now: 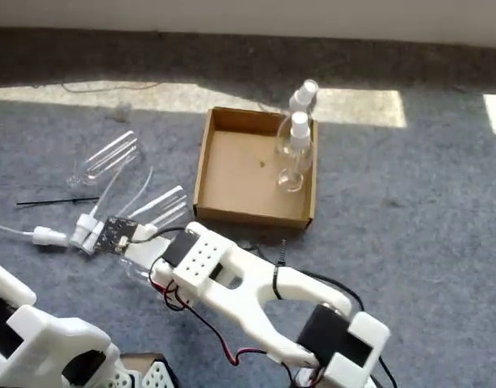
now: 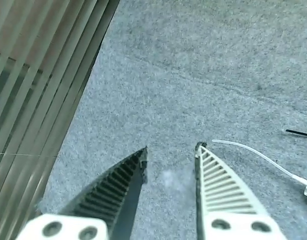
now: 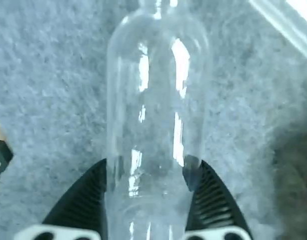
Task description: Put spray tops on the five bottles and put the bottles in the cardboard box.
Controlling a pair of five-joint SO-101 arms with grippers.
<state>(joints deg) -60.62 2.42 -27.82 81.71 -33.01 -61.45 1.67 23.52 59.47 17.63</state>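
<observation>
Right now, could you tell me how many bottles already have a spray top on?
2. One bottle stands inside the cardboard box by its right wall; the other bottle stands at the far right corner, inside or just behind, I cannot tell. An arm might hide more.

The high view looks down over the grey carpet (image 1: 409,210), while both wrist views face it closely past the left tool (image 2: 171,149) and right tool (image 3: 148,162).

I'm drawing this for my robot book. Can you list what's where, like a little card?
Right gripper: shut on a clear bottle
Left gripper: open above bare grey carpet
Cardboard box: two bottles with spray tops inside, on one side
Loose on the carpet: two more clear bottles, loose spray tops, a thin black stick
</observation>
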